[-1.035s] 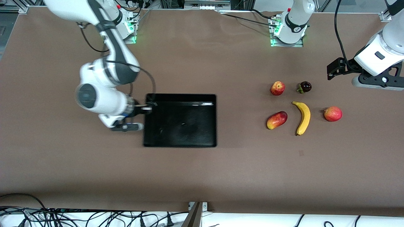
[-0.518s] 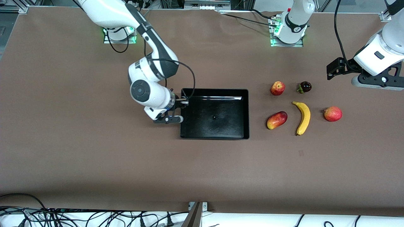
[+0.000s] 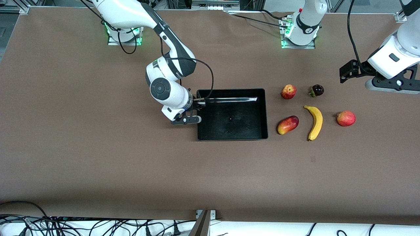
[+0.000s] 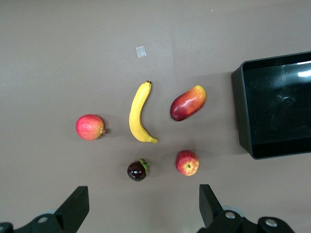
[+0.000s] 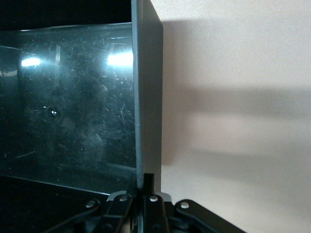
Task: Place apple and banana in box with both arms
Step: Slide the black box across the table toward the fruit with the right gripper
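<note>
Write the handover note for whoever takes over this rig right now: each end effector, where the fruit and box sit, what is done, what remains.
Right end effector: shut on the box wall at the right arm's end.
Left end effector: open, waiting above the fruit.
Apple and banana: on the table beside the box, toward the left arm's end; apple farther from the front camera.
Done: no fruit in the box.
Left: place apple and banana inside.
</note>
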Tool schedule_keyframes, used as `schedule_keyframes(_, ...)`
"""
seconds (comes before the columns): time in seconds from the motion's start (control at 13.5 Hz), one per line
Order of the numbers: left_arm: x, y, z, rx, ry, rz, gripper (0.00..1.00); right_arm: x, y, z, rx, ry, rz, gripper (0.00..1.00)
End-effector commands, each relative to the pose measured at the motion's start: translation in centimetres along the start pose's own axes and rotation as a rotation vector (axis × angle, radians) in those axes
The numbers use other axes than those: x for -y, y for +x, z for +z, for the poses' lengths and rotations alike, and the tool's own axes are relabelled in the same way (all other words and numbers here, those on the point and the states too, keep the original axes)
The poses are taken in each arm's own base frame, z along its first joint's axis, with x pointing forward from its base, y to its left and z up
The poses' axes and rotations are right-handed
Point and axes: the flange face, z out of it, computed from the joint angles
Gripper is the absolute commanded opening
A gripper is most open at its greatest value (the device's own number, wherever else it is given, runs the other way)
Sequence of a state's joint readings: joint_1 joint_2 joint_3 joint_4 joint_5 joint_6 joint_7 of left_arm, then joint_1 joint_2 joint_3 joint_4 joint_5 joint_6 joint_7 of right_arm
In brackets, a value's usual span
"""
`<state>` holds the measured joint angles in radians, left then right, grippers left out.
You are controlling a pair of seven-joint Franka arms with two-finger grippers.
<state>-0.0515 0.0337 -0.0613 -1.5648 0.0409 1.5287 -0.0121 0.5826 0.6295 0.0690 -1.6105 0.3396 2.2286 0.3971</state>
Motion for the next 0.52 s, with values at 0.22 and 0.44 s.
schedule_keyframes(0.22,-0.1,0.3,-0.4,0.008,0.013,-0.004,1.0,0.5,0.5,-1.2,-0.031,0.024,0.072,1.0)
schedule_keyframes(0.44,-0.2,0.3,-0.5,0.008,0.013,-0.003,1.0,-0.1,1.2,-5.5,-0.065,0.035,0.082,1.0)
